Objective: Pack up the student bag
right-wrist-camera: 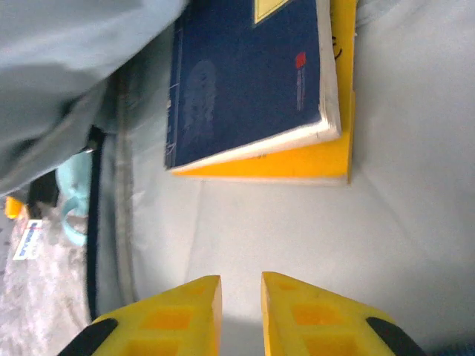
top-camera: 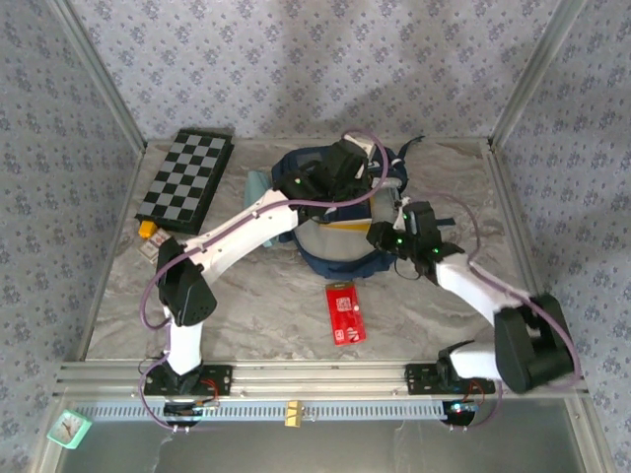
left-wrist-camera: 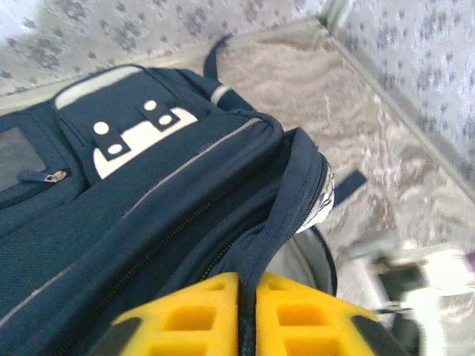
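Two books, a blue book [right-wrist-camera: 245, 74] lying on a yellow book [right-wrist-camera: 312, 159], rest on the grey lining inside the student bag [top-camera: 325, 246]. The bag sits at the middle of the worktop's [top-camera: 246, 296] far edge. The left gripper [left-wrist-camera: 249, 285] is clenched on the navy rim of the bag's mouth and holds the flap up. The right gripper [right-wrist-camera: 241, 285] hangs inside the compartment, its fingers a little apart with nothing between them.

That pinch is the worry (it has only a thin fold of fabric). If the rim slid out, the flap would drop onto the right arm and close the mouth. The red packet [top-camera: 345, 313], lying near the middle of the near edge, would then have no way in. The right fingers could also snag the lining or the zip edge coming out and drag the whole bag askew.

The bag lies flat with its pocket side up. As best I can judge, its long axis runs roughly from the far edge toward the near edge, and the mouth gapes toward the near right corner.
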`<state>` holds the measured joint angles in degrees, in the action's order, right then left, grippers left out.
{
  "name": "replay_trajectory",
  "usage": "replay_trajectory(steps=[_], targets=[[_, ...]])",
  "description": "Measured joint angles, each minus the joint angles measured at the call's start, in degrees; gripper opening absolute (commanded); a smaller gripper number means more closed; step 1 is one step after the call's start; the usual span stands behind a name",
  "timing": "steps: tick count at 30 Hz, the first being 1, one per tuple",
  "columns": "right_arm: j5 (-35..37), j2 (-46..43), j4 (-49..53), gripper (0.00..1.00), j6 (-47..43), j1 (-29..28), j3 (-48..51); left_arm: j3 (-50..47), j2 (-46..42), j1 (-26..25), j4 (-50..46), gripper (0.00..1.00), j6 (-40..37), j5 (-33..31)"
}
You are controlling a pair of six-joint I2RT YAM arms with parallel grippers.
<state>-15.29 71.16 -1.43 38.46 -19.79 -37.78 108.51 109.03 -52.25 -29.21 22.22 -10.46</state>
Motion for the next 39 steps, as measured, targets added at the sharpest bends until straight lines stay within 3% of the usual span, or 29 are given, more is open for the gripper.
replay_trajectory(steps=[5,11,18,28,34,39], targets=[[0.9,-15.1,10.3,0.45,0.1,-0.1,3.6,-12.0,-6.4,0.1,4.0,0.45,3.1,3.7],[-0.6,-19.0,16.8,0.48,3.2,-4.8,6.4,-25.5,-17.2,3.1,8.3,0.48,7.4,5.6],[-0.3,-11.2,13.3,0.50,10.9,-11.8,7.1,-35.6,-20.2,7.8,11.6,0.49,12.7,5.2],[1.1,10.1,4.2,0.49,13.6,-15.8,0.2,-43.3,-21.9,9.1,12.6,0.51,16.9,3.3],[2.0,13.9,3.3,0.50,13.3,-12.3,-1.9,-46.3,-23.9,9.8,13.2,0.53,18.8,2.1],[2.1,13.8,2.4,0.49,10.6,-3.3,-1.2,-47.6,-25.0,10.3,13.5,0.56,20.6,1.8]])
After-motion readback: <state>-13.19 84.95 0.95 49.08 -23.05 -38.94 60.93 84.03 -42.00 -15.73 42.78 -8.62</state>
